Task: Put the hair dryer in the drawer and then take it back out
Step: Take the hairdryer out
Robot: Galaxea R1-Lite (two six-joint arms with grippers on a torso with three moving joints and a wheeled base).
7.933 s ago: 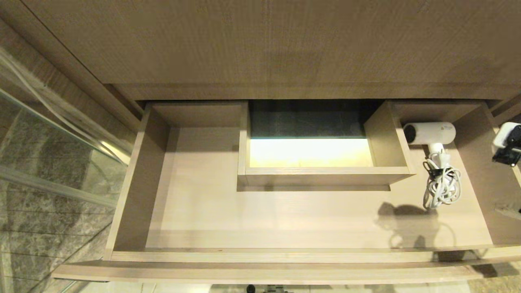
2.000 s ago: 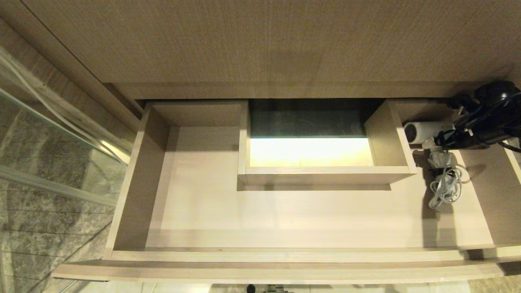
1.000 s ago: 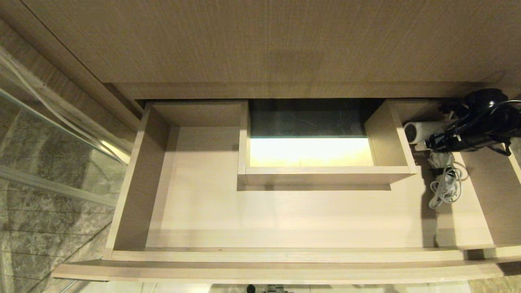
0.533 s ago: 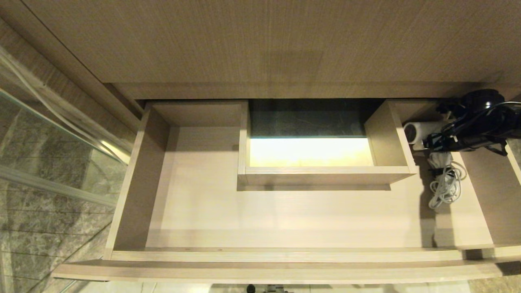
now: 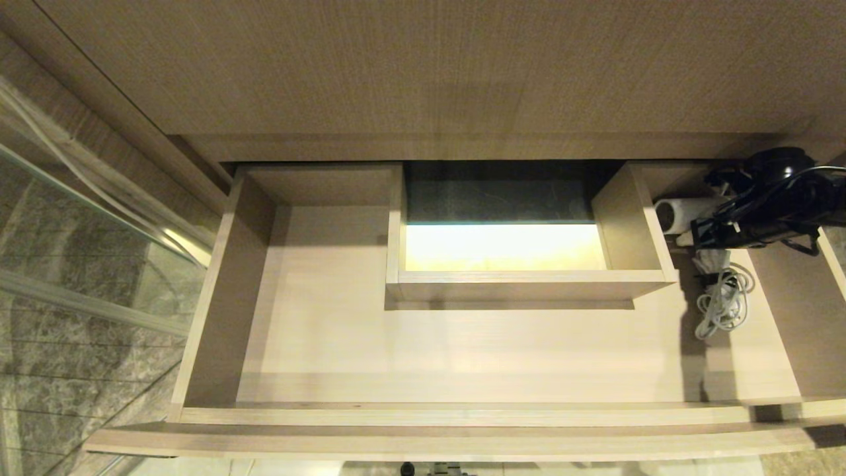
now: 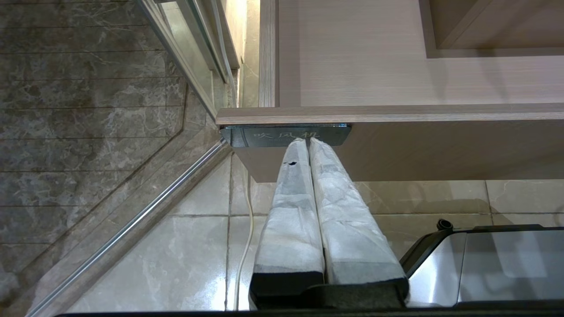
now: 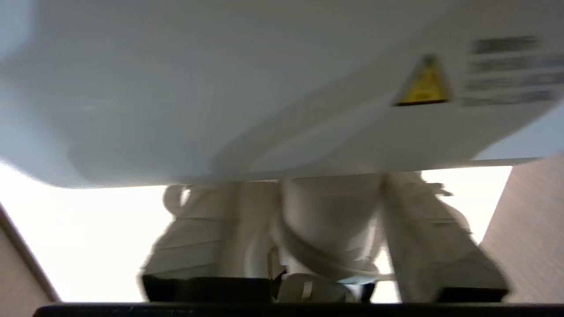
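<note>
The white hair dryer (image 5: 684,213) lies in the far right corner of the open pale wood drawer (image 5: 462,415), its grey grille facing left. Its coiled white cord (image 5: 724,301) trails toward the drawer front. My right gripper (image 5: 710,235) reaches in from the right and covers the dryer's rear and handle. In the right wrist view the dryer's body (image 7: 246,88) fills the frame, and my right gripper (image 7: 330,185) has a padded finger on each side of the handle. My left gripper (image 6: 307,140) is parked shut below the drawer front, holding nothing.
A boxed cut-out (image 5: 525,283) rises mid-rear in the drawer, just left of the dryer. The drawer's right wall (image 5: 809,330) stands close to my right arm. A taller wood panel (image 5: 429,66) overhangs behind. A glass partition (image 5: 79,264) stands at the left.
My right gripper's fingers are closing around the dryer's handle. The arm has moved down and over to the dryer, and the cord coil has nudged slightly.
</note>
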